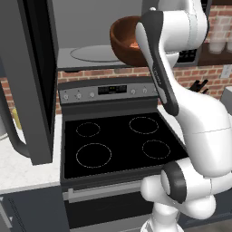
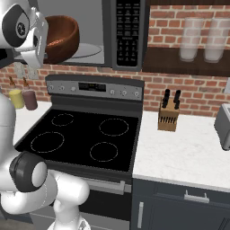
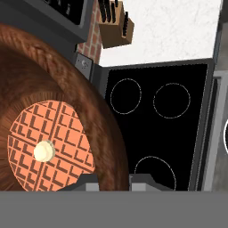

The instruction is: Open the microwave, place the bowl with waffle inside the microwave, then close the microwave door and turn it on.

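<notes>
Left base view behind arm's left, right base view behind its right, both facing stove (image 1: 120, 145) and microwave (image 2: 121, 33), hand view close above bowl (image 3: 58, 111)

Round, deep reddish-brown wooden bowl (image 3: 53, 75): streaked grain, darker brown inside. Round orange-tan waffle (image 3: 51, 144): dark brown grid pattern, pale cream dab at centre. Flat black glass stove top (image 1: 118, 145): thin white burner rings; dark grey control strip with silver knobs. Dark grey microwave door (image 1: 28, 77): black window. Light grey microwave interior (image 1: 90, 27). Red brick wall (image 2: 188, 92): pale mortar lines. White speckled stone counter (image 2: 188, 152). Tan wooden knife block (image 2: 168, 117): black handles.
</notes>
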Motion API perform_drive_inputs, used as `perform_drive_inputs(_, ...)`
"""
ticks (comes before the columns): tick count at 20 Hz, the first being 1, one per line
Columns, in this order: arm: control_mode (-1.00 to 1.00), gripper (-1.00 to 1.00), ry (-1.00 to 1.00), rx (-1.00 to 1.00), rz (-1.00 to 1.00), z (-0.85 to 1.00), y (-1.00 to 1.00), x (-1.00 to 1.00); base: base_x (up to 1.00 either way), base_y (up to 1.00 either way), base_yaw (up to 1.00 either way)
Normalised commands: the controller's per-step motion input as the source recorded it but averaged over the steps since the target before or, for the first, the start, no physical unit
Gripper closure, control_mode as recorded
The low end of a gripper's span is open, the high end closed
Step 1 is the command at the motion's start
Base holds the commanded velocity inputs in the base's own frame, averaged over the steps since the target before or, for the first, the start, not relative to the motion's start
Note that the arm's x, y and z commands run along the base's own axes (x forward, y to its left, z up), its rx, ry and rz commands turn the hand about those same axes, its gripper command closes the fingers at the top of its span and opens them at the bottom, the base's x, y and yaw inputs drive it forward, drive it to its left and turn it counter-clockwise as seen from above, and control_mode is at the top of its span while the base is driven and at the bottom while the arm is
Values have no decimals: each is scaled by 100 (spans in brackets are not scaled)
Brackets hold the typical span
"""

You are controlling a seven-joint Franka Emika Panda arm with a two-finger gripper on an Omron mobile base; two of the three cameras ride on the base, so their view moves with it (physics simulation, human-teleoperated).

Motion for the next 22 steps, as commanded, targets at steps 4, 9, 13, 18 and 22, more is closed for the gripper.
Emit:
perform_drive_inputs(4,-100,100,-12,0,9,0,16,57,0,0,0)
perform_drive_inputs(9,-100,100,4,0,11,4,0,59,0,0,0)
perform_drive_inputs(13,-100,100,6,0,10,19,0,62,0,0,0)
perform_drive_inputs(18,-100,100,-3,0,2,2,19,56,0,0,0)
perform_drive_inputs(22,-100,100,0,-1,0,-5,38,66,0,0,0)
